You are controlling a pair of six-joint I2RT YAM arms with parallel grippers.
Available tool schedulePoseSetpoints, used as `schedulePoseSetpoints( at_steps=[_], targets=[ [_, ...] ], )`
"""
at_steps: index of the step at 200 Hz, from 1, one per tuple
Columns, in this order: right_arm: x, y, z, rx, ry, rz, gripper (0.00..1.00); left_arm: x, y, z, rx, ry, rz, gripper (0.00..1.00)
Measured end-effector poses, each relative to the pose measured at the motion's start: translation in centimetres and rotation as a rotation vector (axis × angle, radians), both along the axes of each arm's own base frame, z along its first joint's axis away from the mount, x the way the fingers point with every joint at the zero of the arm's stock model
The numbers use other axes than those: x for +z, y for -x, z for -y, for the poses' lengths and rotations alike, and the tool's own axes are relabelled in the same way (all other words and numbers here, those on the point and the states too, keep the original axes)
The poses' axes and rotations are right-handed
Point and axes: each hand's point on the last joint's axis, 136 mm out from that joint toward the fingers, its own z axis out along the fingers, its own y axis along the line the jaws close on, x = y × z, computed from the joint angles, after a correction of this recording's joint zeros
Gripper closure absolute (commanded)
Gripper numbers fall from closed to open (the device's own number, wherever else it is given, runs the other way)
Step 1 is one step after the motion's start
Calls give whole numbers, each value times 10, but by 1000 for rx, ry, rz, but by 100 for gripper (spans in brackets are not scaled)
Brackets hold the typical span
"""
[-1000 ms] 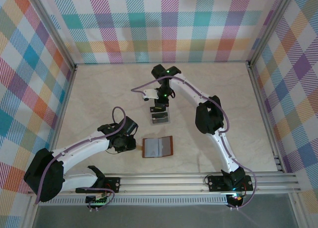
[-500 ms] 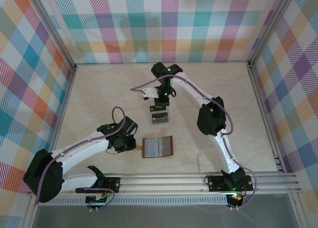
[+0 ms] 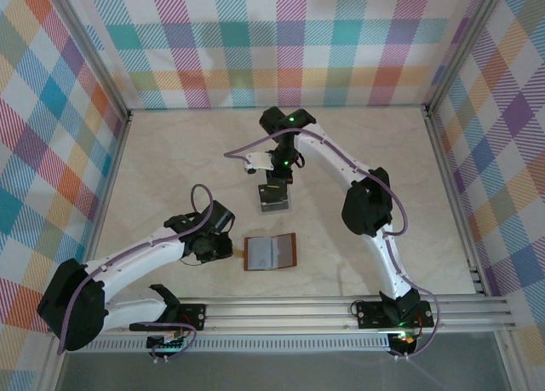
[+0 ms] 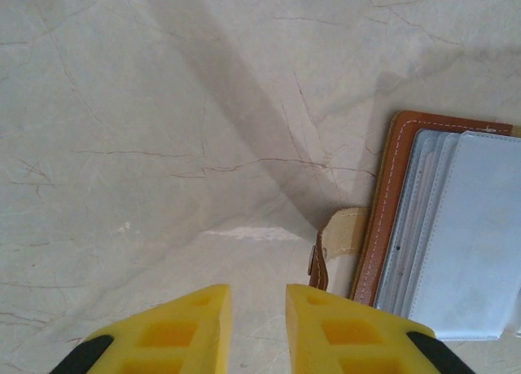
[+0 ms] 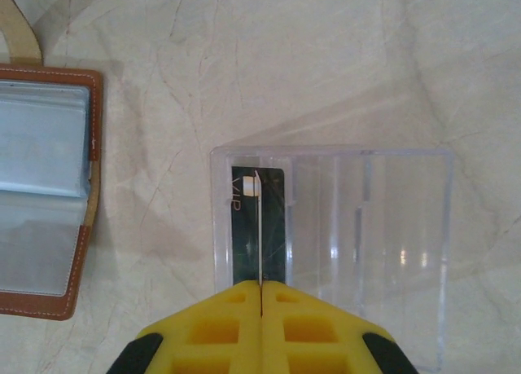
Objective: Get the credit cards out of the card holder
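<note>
The card holder [image 3: 271,252] lies open on the table, reddish-brown leather with greyish clear pockets [image 4: 480,244] and a snap tab [image 4: 319,268]. My left gripper [image 4: 257,297] hangs just left of that tab, its yellow fingers slightly open with nothing between them. My right gripper [image 5: 260,286] is shut on a dark credit card [image 5: 259,227], seen edge-on as a thin white line. It hovers over a clear plastic box [image 5: 391,252]. A dark credit card [image 5: 244,235] marked VIP lies flat in that box. From above, the right gripper [image 3: 274,185] sits at the box's far end.
The clear box [image 3: 274,202] stands just beyond the card holder, mid-table. Checked walls close the far, left and right sides, and a metal rail [image 3: 341,310] runs along the near edge. Bare marble-patterned table surrounds the left gripper [image 3: 223,248].
The right arm's elbow has drifted slightly to the right while its gripper stays over the box with the card. The left arm has barely moved.
</note>
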Motion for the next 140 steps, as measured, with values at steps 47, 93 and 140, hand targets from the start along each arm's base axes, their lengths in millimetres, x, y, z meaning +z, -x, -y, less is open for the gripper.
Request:
schedulePoseSetpoints(
  at_steps=[47, 93, 140],
  targets=[
    [-15, 9, 4, -18, 24, -54, 100, 1, 0, 0, -1, 5, 2, 75],
    [-30, 12, 5, -29, 33, -79, 100, 3, 0, 1, -1, 11, 9, 75],
    [-31, 11, 3, -35, 25, -77, 100, 3, 0, 1, -1, 12, 11, 75]
  ],
)
